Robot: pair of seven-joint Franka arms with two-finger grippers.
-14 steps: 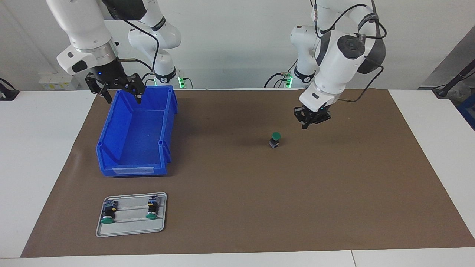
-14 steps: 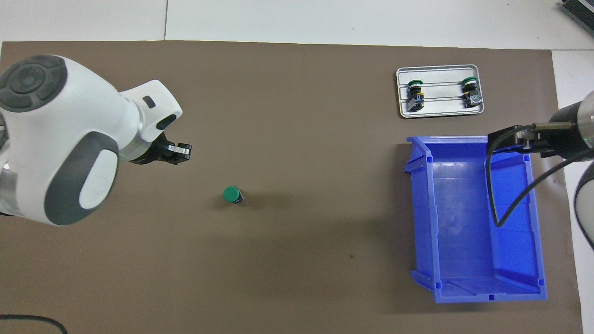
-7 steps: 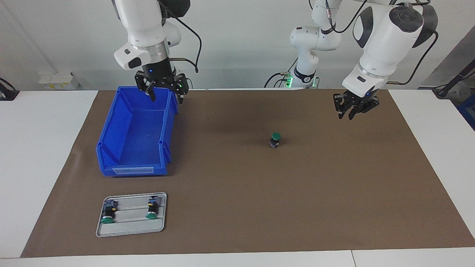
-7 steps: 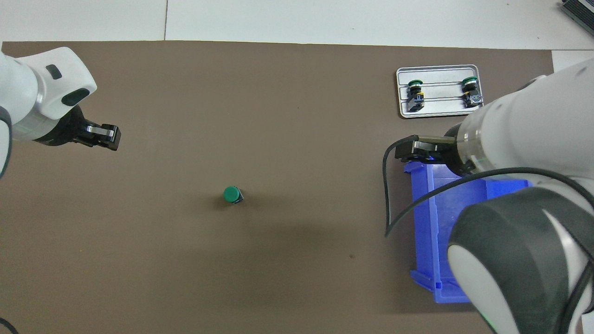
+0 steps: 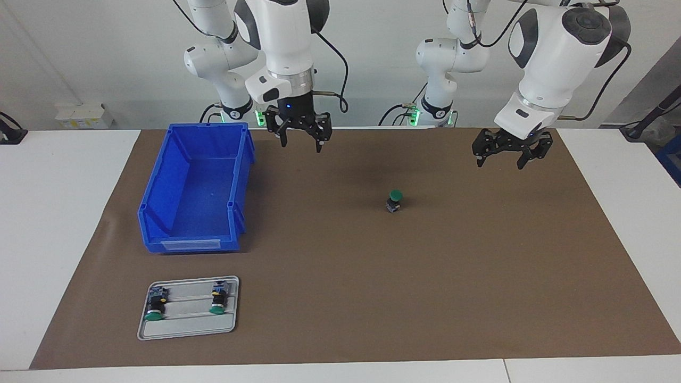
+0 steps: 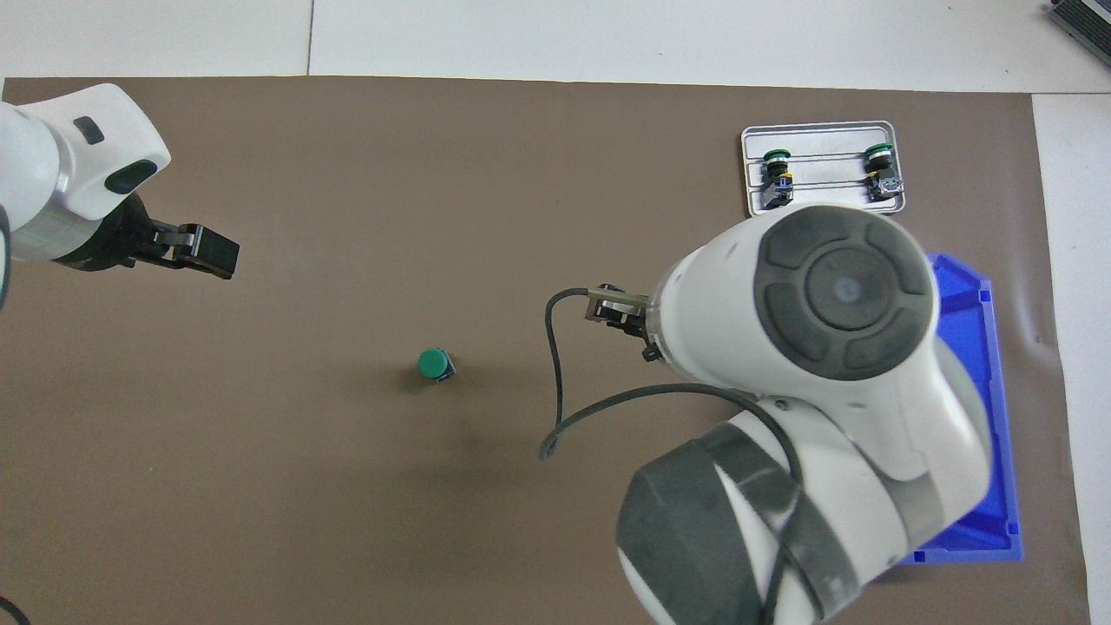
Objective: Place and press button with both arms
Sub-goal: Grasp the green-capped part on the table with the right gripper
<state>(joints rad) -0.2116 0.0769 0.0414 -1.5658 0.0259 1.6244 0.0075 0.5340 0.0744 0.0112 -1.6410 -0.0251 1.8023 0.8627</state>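
A brown mat (image 5: 340,298) covers the bench, with wide bare room around the middle. Nearest the robots, both hands hang in the air, fingers spread, holding nothing: the right hand (image 5: 300,139) beside the blue bin (image 5: 194,229), the left hand (image 5: 507,154) toward its own end. The bin holds nothing. The button (image 5: 393,201) stands upright mid-mat, between and apart from both. Farthest, a metal tray (image 5: 186,329) holds two more buttons (image 5: 154,307).
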